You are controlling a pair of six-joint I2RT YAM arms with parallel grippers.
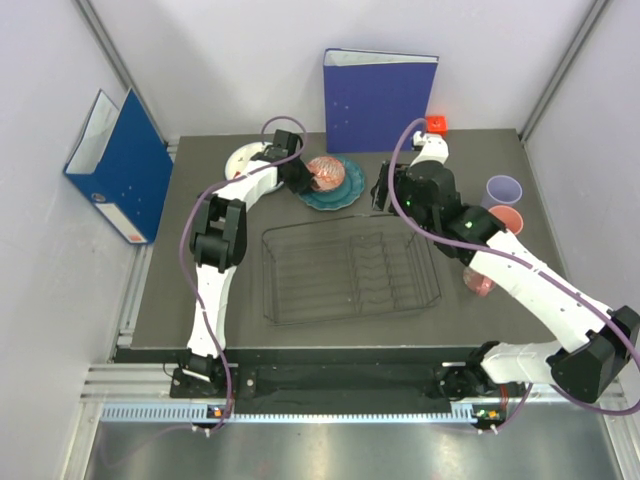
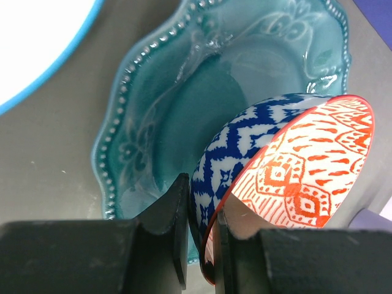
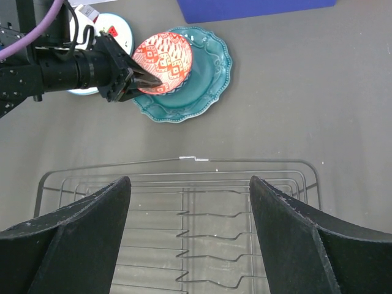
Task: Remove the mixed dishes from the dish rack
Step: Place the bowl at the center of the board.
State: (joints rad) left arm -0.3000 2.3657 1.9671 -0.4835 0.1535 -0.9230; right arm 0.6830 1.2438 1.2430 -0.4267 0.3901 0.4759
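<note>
Left wrist view: the rim of the small red-and-blue patterned bowl (image 2: 294, 177) is being pinched by the nearly closed left jaws, one finger inside and one outside. The bowl is being held tilted over the teal plate (image 2: 184, 110); whether it is touching cannot be told. The white plate (image 3: 113, 27) is lying just beside, on the worktop (image 1: 240, 335). The right jaws are being held wide apart, gripping nothing, above the dish rack (image 1: 350, 268). A lavender cup (image 1: 502, 190) and a pink cup (image 1: 505, 218) are standing right of the rack.
</note>
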